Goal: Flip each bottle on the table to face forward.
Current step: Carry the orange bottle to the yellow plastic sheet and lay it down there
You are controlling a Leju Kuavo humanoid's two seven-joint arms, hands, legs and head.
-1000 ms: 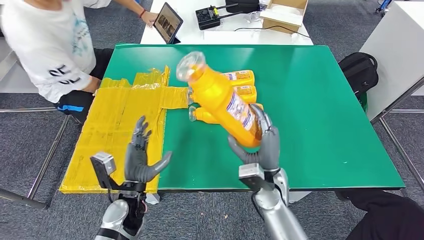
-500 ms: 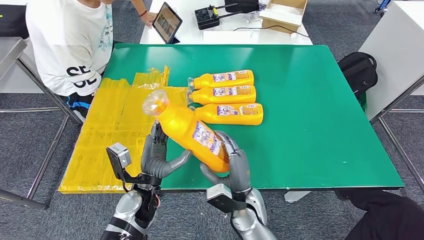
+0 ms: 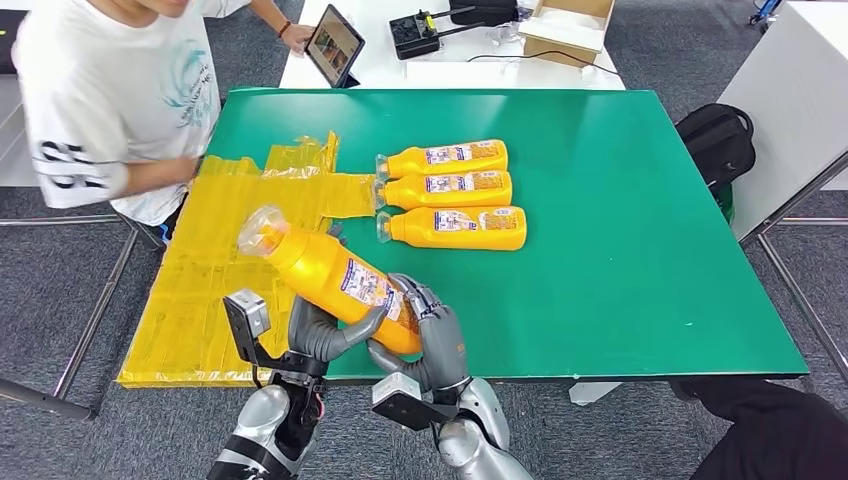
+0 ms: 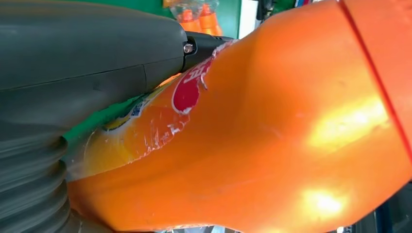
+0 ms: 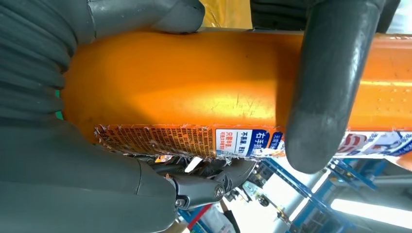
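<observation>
Scene: a green worktop (image 3: 620, 250) seen from above, with a crinkled yellow sheet (image 3: 215, 280) covering its side toward 9 o'clock.
Held bottle: an orange bottle (image 3: 335, 280) is up off the worktop at about 7 o'clock, above the near edge, tilted with its clear cap toward 10 o'clock and its base toward 4 o'clock.
Right hand: the right hand (image 3: 425, 335) grasps the bottle's lower body, with fingers wrapped over the label; in the right wrist view, a thick thumb crosses the orange body beside the torn label edge.
Left hand: the left hand (image 3: 320, 335) cups the same bottle from below near its middle, thumb against its side, so both hands grip it. The left wrist view, close up, shows the orange body lying against the grey hand.
Row of bottles: three orange bottles (image 3: 445, 190) lie side by side near the centre of the worktop, caps toward 9 o'clock, each with its label showing upward. They touch or nearly touch one another.
Person: a person in a white shirt (image 3: 110, 100) leans in at 10 o'clock, close to the yellow sheet.
Progress: by my judgement three bottles are done, since their labels face up in a tidy row. The fourth is mid-turn between the hands and not yet laid down.
Left to do: as I judge it, turn the held bottle label-up and set it with the others.
</observation>
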